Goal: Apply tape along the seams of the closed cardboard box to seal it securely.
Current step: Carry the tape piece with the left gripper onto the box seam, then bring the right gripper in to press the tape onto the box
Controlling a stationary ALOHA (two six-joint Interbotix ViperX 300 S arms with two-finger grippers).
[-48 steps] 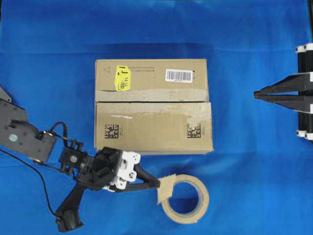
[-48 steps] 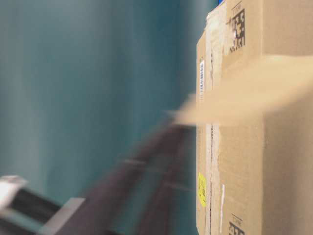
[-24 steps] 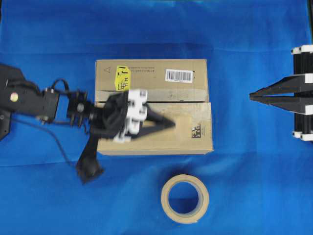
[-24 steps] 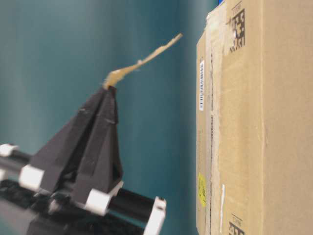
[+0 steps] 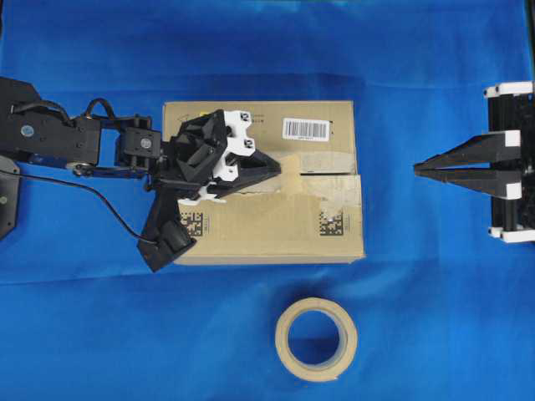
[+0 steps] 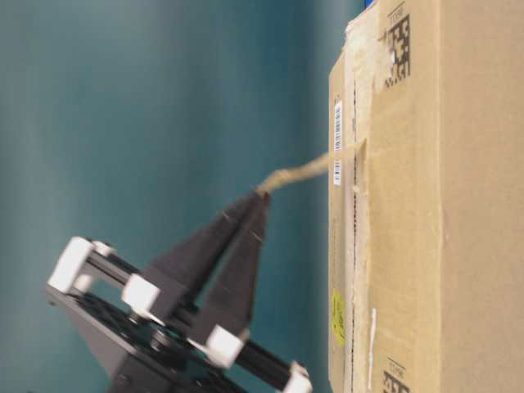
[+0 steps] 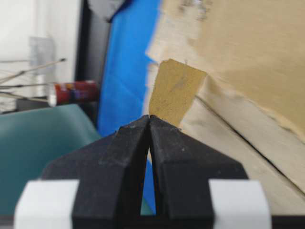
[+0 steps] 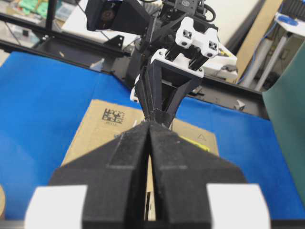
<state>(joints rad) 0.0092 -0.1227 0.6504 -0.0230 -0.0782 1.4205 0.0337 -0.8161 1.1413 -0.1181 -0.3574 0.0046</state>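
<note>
Now the left claw is over the cardboard box, above the seams; a second ago it was down beside the tape roll, off the box. It has carried the tape up with it, and the piece has come from the roll to the seam. The right claw has moved a little nearer to the box and is pressed together on nothing.

On the blue desk I count one box, one roll, one piece of tape and two claws.

The left claw is pinching the tape by one edge. Its body hides the yellow sticker and part of the seam in the overhead view. In the table-level view the box is cut off at the right edge, and the tape is blurred.
</note>
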